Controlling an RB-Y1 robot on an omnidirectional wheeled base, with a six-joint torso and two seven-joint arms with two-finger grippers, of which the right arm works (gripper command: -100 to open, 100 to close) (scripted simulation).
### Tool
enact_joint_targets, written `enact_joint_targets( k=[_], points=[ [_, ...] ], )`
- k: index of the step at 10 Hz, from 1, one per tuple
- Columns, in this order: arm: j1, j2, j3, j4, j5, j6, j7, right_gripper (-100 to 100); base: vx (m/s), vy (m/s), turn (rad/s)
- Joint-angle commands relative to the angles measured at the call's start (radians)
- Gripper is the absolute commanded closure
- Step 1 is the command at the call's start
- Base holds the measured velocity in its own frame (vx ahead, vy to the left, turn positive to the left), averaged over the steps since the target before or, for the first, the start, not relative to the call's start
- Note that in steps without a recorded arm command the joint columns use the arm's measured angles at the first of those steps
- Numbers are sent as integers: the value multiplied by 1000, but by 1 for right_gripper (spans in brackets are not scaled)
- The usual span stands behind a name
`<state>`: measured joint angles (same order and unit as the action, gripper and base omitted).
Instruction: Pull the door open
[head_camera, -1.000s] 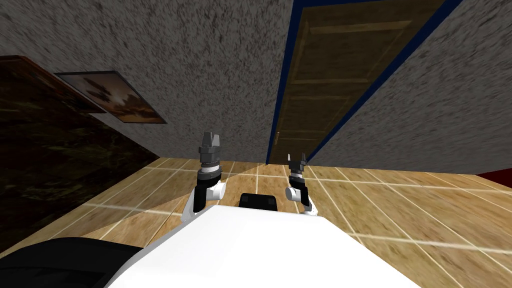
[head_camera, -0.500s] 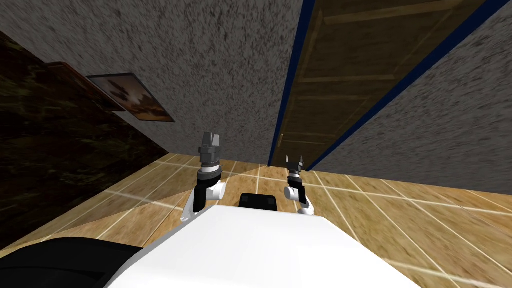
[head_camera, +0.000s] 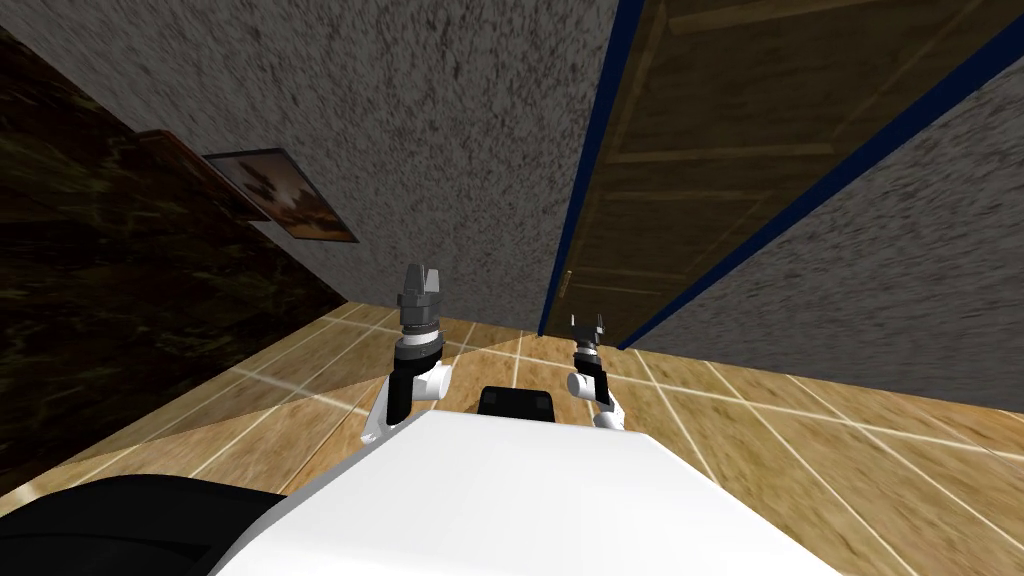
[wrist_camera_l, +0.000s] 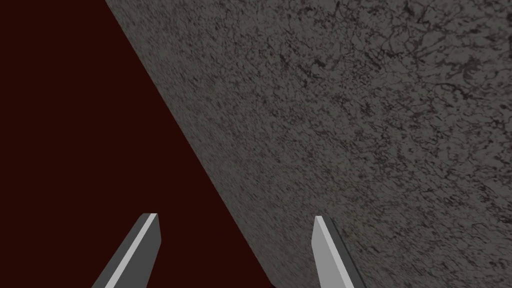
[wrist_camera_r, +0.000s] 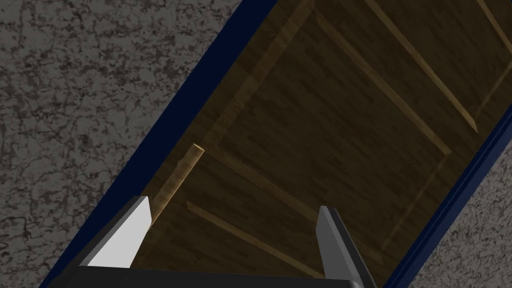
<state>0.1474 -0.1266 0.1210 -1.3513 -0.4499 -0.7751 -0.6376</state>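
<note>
right gripper (wrist_camera_r: 232, 202) open and empty, facing the shut brown panelled door (wrist_camera_r: 325, 115) just right of centre in the grey wall (head_camera: 450, 120), wooden bar handle (wrist_camera_r: 184, 170) by its blue frame (wrist_camera_r: 190, 100); left gripper (wrist_camera_l: 235, 216) open, empty.

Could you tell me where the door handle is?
Right wrist view: the handle lies along the door's edge nearest the blue frame, beyond the right gripper.

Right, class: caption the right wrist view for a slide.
Open right gripper facing a blue-framed brown panelled door, handle ahead of one finger.
</note>
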Motion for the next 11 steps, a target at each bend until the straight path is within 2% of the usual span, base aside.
enact_joint_targets(
  k=[1,2,4,5,7,10,11],
  points=[
    [-17,-6,3,47,-27,-6,-43,-100,57,-45,183],
    [-17,-6,3,47,-27,-6,-43,-100,51,-28,40],
    [-43,-11,6,107,-61,-16,-95,-100,52,-38,114],
    [-43,-11,6,112,-61,-16,-95,-100,59,-40,48],
    [-69,-17,10,172,-95,-25,-148,-100,66,-43,123],
    [-82,-19,12,207,-111,-30,-172,-100,41,-38,57],
    [-94,-22,13,238,-127,-34,-197,-100,35,-28,102]
  ],
)
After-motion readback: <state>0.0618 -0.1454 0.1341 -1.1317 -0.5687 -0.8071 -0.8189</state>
